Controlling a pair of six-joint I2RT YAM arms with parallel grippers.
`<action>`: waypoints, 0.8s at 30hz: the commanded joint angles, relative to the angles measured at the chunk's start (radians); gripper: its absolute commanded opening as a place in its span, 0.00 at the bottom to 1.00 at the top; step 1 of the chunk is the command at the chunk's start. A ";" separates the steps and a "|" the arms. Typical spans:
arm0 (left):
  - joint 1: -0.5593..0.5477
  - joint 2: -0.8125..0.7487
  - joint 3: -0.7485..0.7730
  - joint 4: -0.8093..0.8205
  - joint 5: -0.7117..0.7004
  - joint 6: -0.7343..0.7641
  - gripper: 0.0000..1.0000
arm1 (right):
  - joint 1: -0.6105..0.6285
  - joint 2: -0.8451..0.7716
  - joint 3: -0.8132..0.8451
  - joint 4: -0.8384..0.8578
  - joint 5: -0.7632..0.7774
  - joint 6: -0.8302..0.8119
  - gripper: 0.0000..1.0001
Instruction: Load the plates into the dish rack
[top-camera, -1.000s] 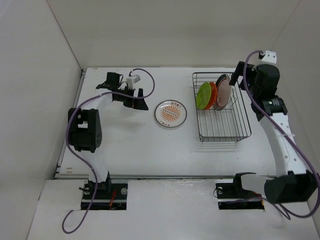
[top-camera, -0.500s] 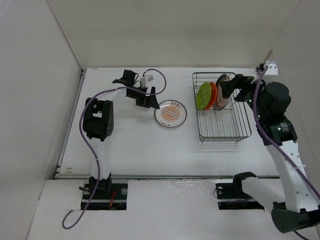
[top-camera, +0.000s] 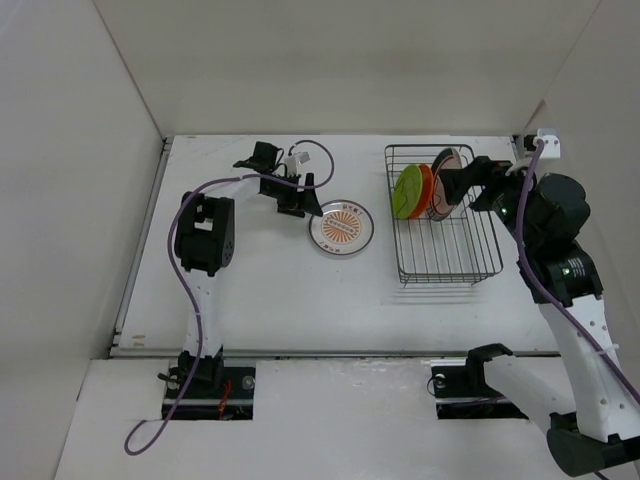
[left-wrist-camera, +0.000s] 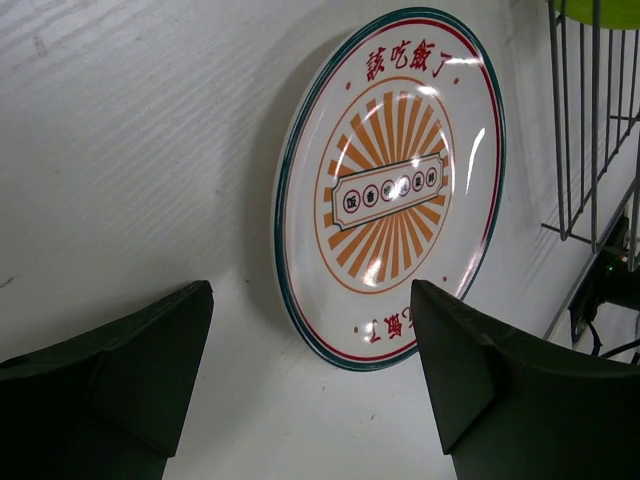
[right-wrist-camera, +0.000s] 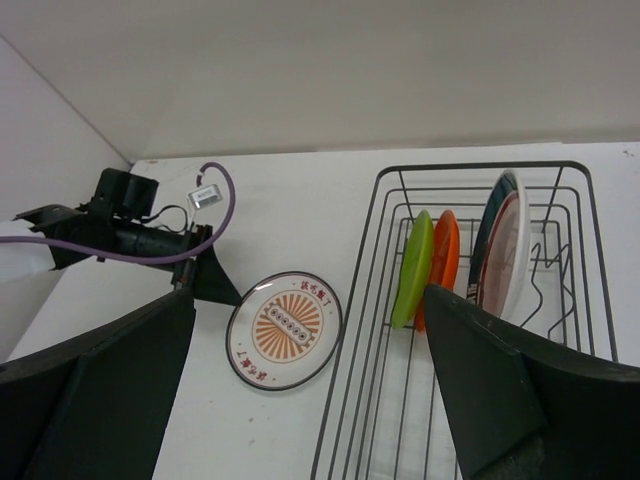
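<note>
Since the earlier frame, the left claw (top-camera: 303, 205) has travelled right to the sunburst plate (top-camera: 342, 227) (flat on the surface (top-camera: 250, 300), centre of frame), fingers wide. Upper right, the right claw (top-camera: 455, 188), also wide, hangs over the dish rack (right-wrist-camera: 470, 167), where the green plate (top-camera: 406, 190), orange plate (top-camera: 424, 190) and ringed plate (top-camera: 447, 182) stand.

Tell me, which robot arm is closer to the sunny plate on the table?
Left. The left fingers are right beside the sunburst plate, open toward it. The right fingers are over the dish rack, farther away.
</note>
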 joint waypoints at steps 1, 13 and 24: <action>-0.028 0.026 0.020 -0.013 -0.028 -0.002 0.78 | 0.011 -0.021 0.029 0.038 -0.051 0.030 1.00; -0.028 0.069 0.061 -0.044 0.012 -0.013 0.57 | 0.020 -0.032 -0.020 0.111 -0.160 0.064 1.00; -0.037 0.113 0.082 -0.085 0.032 0.009 0.29 | 0.049 -0.021 -0.042 0.140 -0.169 0.064 1.00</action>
